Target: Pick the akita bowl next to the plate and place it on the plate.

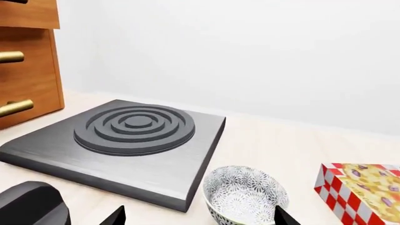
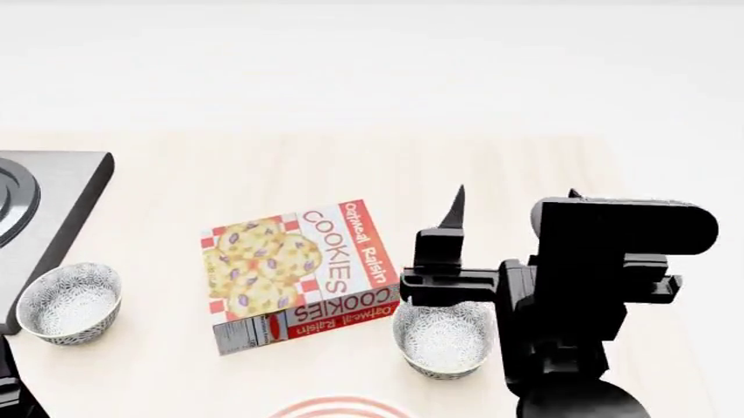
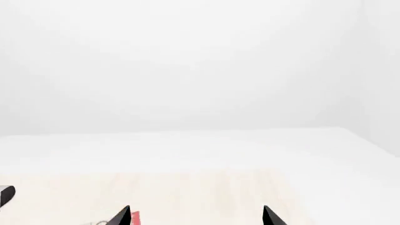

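Speckled bowl [image 2: 443, 338] sitting right under the right hand [image 2: 511, 196], fingers spread apart, gripping nothing. Plate [image 2: 341, 407] just nearer. Left hand [image 1: 198, 216] released too, short of another bowl [image 1: 244, 194].

Bright, even, diffuse render light in all three views.

Shadows are faint and soft; the pale counter [image 2: 348, 174] nearly washes into the white wall at 12 o'clock. No glare, no blur, no edge distortion; everything looks sharp.

The plate [image 2: 341, 407] is cut off by the head view's edge.
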You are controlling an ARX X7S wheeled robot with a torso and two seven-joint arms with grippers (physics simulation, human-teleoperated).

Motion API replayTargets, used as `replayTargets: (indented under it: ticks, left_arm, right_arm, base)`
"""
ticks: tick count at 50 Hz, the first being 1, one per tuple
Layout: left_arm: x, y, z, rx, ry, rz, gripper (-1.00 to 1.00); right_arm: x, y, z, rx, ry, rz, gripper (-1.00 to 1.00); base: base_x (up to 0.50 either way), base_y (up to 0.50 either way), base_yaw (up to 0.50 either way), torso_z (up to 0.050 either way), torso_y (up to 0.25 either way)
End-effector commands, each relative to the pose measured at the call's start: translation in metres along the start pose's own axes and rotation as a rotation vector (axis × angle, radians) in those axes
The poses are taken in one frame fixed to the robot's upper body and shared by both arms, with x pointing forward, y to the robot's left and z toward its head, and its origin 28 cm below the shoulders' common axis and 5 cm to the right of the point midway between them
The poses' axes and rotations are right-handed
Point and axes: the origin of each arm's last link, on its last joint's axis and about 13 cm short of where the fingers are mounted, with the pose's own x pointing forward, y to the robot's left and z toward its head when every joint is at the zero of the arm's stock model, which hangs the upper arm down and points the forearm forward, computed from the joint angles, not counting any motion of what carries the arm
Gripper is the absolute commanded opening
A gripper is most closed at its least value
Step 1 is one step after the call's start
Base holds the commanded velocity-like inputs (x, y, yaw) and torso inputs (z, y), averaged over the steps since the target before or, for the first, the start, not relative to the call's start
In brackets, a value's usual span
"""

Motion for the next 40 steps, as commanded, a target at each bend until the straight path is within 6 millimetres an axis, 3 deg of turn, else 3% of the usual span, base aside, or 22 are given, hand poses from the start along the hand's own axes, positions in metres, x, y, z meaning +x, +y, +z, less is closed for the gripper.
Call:
replayTargets:
  ticks: [1, 23, 32, 40]
  left_arm:
    - [0.000, 0.000, 0.000, -0.002, 0.002, 0.001, 1.00]
    - [0.000, 0.000, 0.001, -0.004, 0.003, 0.000, 1.00]
    - [0.000, 0.000, 0.000, -0.004, 0.003, -0.001, 1.00]
    - [0.000, 0.000, 0.000, -0.005, 0.004, 0.000, 1.00]
  right_arm:
    - [0.050, -0.011, 0.008, -0.042, 0.118, -0.075, 1.00]
    - [0.123, -0.017, 0.019, 0.003, 0.386, -0.110, 1.00]
    - [0.140, -0.021, 0.012, 0.014, 0.461, -0.128, 1.00]
    - [0.141, -0.022, 0.005, 0.077, 0.546, -0.089, 1.00]
  base:
    - [0.00, 0.00, 0.00, 0.000, 0.000]
    - [0.00, 0.00, 0.00, 0.000, 0.000]
    - [0.00, 0.00, 0.00, 0.000, 0.000]
    - [0.00, 0.00, 0.00, 0.000, 0.000]
